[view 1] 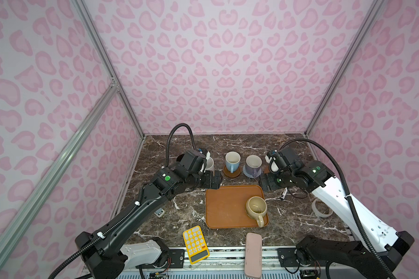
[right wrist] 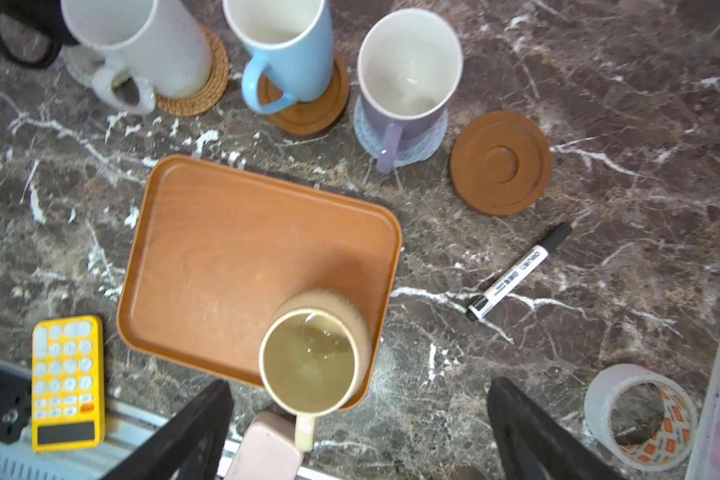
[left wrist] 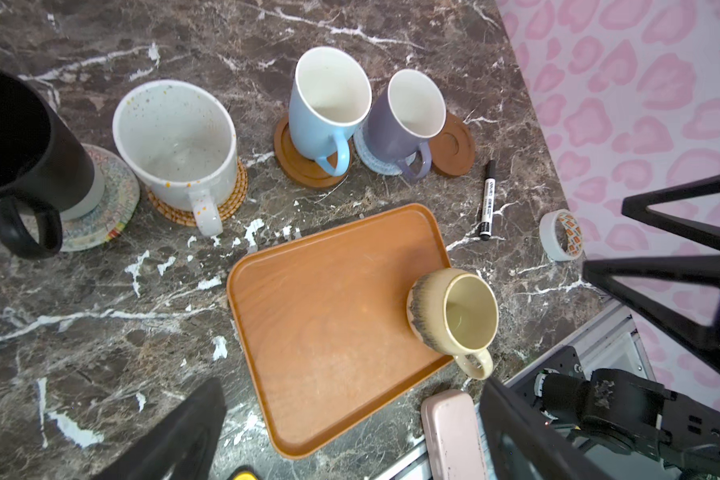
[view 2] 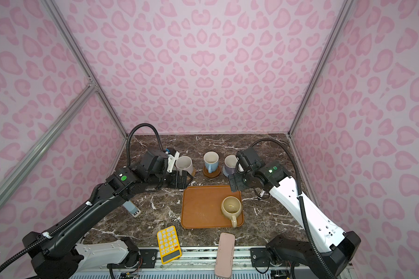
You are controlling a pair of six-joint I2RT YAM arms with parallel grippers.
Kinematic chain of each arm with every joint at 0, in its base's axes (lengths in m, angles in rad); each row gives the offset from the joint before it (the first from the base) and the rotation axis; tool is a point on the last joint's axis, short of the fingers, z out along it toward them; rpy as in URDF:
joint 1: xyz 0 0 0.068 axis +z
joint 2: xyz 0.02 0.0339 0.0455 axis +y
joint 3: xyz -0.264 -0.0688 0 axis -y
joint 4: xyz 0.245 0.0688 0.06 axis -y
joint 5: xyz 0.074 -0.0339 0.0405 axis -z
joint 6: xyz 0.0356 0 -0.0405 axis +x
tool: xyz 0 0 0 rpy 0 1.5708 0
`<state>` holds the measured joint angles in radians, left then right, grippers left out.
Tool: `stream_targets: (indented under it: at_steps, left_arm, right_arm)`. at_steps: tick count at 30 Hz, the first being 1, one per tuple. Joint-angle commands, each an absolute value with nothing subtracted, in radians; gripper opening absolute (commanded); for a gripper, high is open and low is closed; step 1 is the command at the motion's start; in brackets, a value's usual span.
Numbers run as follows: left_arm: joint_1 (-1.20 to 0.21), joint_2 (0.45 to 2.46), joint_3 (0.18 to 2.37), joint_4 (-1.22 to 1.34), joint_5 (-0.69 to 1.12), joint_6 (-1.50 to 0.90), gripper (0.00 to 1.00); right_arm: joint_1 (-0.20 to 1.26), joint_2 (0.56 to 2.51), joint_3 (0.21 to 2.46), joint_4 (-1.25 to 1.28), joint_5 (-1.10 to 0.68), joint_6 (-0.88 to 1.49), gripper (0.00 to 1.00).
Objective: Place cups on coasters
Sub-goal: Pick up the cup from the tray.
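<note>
Fingers spread wide and empty on both left gripper (left wrist: 352, 382) and right gripper (right wrist: 360, 382), near the far corners of the tray (right wrist: 225, 249). Beige mug (right wrist: 312, 361) upright on the tray's near corner, well apart from the bare wooden coaster (right wrist: 500, 163). Just beside that coaster, each on its own coaster: lavender mug (left wrist: 408, 112), light-blue mug (left wrist: 329, 95), speckled mug (left wrist: 175, 141), black mug (left wrist: 17, 145). Marker (right wrist: 516, 274) near the bare coaster, tape roll (right wrist: 641, 415) farther out; calculator (right wrist: 67, 382) at the front edge.
</note>
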<state>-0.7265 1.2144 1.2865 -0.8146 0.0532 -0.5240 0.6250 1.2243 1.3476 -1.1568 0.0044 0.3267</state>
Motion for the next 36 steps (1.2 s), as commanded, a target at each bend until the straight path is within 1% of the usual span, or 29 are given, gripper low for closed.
stream_targets:
  at_steps: [1, 5, 8, 13, 15, 19, 23, 27, 31, 34, 36]
  left_arm:
    - [-0.726, 1.220, 1.274, -0.845, 0.075, -0.560, 0.98]
    - [-0.751, 1.206, 1.216, -0.820, 0.071, -0.585, 0.98]
    - [-0.766, 1.179, 1.161, -0.766, 0.075, -0.616, 0.98]
    - [-0.792, 1.185, 1.078, -0.674, 0.087, -0.740, 0.98]
    - [-0.828, 1.207, 1.048, -0.622, 0.098, -0.783, 0.98]
    - [-0.911, 1.234, 1.027, -0.557, 0.039, -0.833, 0.97]
    - [-0.942, 1.250, 0.972, -0.481, 0.023, -0.911, 0.97]
    - [-0.966, 1.286, 0.953, -0.449, 0.038, -0.942, 0.97]
    - [-0.989, 1.312, 0.958, -0.432, 0.044, -0.965, 0.97]
    - [-0.991, 1.316, 0.921, -0.367, 0.085, -1.008, 0.97]
    - [-0.996, 1.319, 0.904, -0.352, 0.081, -1.017, 0.97]
  right_arm:
    - [0.694, 1.212, 1.323, -1.235, 0.042, 0.393, 0.97]
    - [0.806, 1.176, 1.276, -1.245, 0.107, 0.473, 0.96]
    - [0.865, 1.159, 1.241, -1.245, 0.118, 0.518, 0.96]
    - [0.912, 1.133, 1.167, -1.228, 0.104, 0.562, 0.98]
    - [0.930, 1.116, 1.119, -1.200, 0.084, 0.584, 0.98]
    - [0.966, 1.076, 1.016, -1.124, 0.057, 0.637, 0.98]
    - [1.000, 1.056, 0.926, -1.049, 0.068, 0.690, 0.98]
    - [1.030, 1.063, 0.858, -0.985, 0.080, 0.728, 0.93]
    - [1.032, 1.065, 0.796, -0.941, 0.076, 0.752, 0.88]
    - [1.031, 1.068, 0.759, -0.897, 0.070, 0.748, 0.83]
    - [1.031, 1.076, 0.746, -0.876, 0.068, 0.749, 0.79]
